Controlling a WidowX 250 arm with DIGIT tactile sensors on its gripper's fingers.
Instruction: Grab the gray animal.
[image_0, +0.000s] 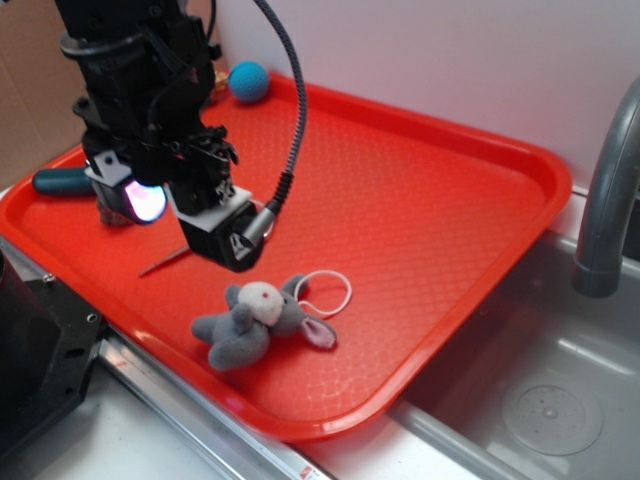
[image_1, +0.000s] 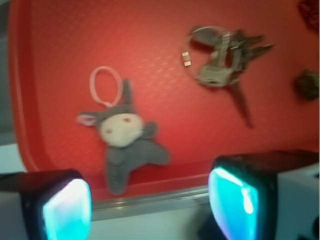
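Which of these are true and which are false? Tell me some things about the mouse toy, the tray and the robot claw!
1. The gray mouse toy lies on the red tray. True.
2. The claw is squeezing the mouse toy. False: its fingers are apart and nothing sits between them.
3. A white loop hangs off the toy. True.
4. The bunch of keys lies on top of the toy. False: the keys lie apart from it.
5. The blue ball sits in the sink. False: it is at the tray's far edge.
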